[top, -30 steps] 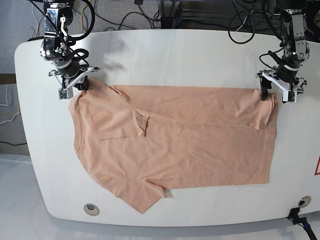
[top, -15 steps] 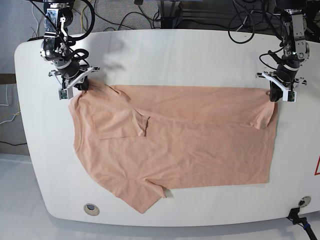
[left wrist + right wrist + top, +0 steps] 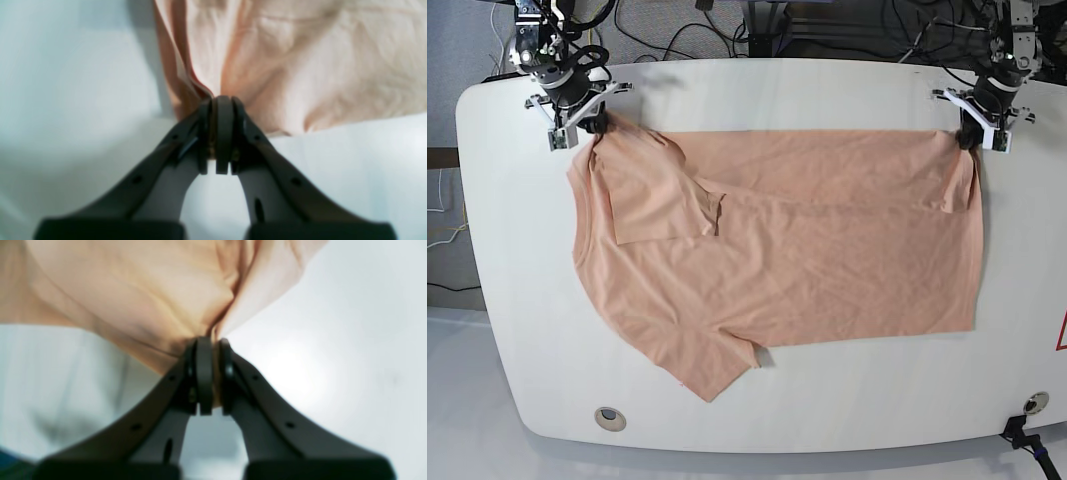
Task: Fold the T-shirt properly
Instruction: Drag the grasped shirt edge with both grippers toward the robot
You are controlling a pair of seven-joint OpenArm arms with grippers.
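The soft, wrinkled peach T-shirt (image 3: 777,250) lies spread across the smooth white counter (image 3: 757,95). At its far corners, the left end effector (image 3: 972,128) and right end effector (image 3: 587,118) each pinch bunched cloth; wrist views, though blurry, apparently confirm both clamped tight.

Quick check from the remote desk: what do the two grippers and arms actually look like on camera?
Both match. The left gripper and right gripper have dark, matte fingers that slant straight inward to narrow, squared-off black tips, with small round holes along them. In the base view white brackets sit at each wrist, under metal-and-black arm links trailing loose black cables.
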